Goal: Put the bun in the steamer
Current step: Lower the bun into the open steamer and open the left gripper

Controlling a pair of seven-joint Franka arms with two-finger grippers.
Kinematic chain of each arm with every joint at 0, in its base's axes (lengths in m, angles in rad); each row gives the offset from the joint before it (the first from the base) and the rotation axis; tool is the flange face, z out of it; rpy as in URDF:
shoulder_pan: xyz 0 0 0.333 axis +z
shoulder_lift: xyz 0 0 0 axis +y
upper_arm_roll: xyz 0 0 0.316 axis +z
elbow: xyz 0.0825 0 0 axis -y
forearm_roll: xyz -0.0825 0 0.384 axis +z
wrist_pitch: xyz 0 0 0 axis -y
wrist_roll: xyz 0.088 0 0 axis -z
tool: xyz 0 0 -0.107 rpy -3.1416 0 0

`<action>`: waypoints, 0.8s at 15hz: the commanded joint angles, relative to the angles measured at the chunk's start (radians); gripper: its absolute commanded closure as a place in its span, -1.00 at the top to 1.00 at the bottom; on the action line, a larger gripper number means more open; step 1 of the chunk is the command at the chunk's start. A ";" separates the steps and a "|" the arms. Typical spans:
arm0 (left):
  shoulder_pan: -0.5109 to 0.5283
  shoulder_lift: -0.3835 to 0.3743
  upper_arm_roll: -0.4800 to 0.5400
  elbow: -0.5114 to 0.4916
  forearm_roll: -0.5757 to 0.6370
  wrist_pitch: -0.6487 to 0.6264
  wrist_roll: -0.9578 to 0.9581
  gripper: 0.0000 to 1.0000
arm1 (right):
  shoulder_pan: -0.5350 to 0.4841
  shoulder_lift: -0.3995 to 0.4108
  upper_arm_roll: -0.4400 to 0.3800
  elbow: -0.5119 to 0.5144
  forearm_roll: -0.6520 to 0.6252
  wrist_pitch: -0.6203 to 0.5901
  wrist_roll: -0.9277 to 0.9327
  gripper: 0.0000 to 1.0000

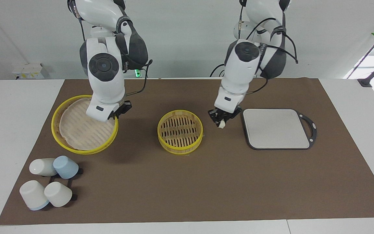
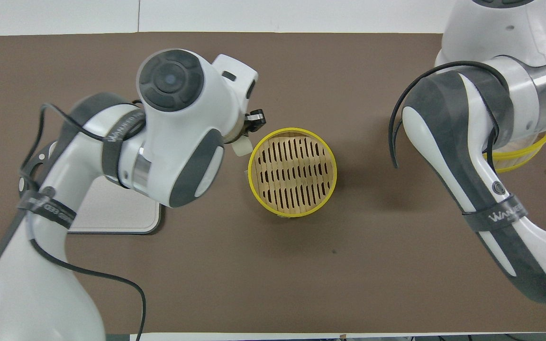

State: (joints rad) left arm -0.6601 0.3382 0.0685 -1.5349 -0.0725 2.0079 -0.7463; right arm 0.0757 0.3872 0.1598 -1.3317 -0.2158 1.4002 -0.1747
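Note:
The bun [image 1: 221, 124] is a small cream-white lump held in my left gripper [image 1: 220, 121], which is shut on it in the air over the brown mat, between the steamer basket [image 1: 180, 147] and the grey board [image 1: 276, 128]. In the overhead view the bun [image 2: 242, 148] hangs just outside the basket's yellow rim [image 2: 296, 129], toward the left arm's end. The basket stands open and holds nothing. Its yellow-rimmed lid [image 1: 76, 130] is held in the air toward the right arm's end. My right gripper [image 1: 117, 113] is shut on the lid's edge.
Several cups [image 1: 49, 185], white and pale blue, lie on a black rack at the corner farthest from the robots, at the right arm's end. The grey board [image 2: 112, 213] is partly covered by my left arm in the overhead view.

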 commanded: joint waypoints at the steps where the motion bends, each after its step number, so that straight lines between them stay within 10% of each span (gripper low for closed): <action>1: -0.133 0.115 0.028 -0.011 0.035 0.133 -0.095 -0.40 | -0.030 -0.047 0.015 -0.072 -0.019 0.032 -0.042 -1.00; 10: -0.177 0.170 0.033 -0.094 0.097 0.282 -0.166 -0.39 | -0.028 -0.048 0.015 -0.078 -0.019 0.031 -0.039 -1.00; 12: -0.177 0.170 0.031 -0.096 0.097 0.281 -0.173 0.46 | -0.030 -0.048 0.015 -0.078 -0.016 0.033 -0.034 -1.00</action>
State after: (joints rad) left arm -0.8308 0.5249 0.0937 -1.6158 0.0008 2.2854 -0.9037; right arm 0.0549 0.3737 0.1674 -1.3709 -0.2158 1.4147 -0.2036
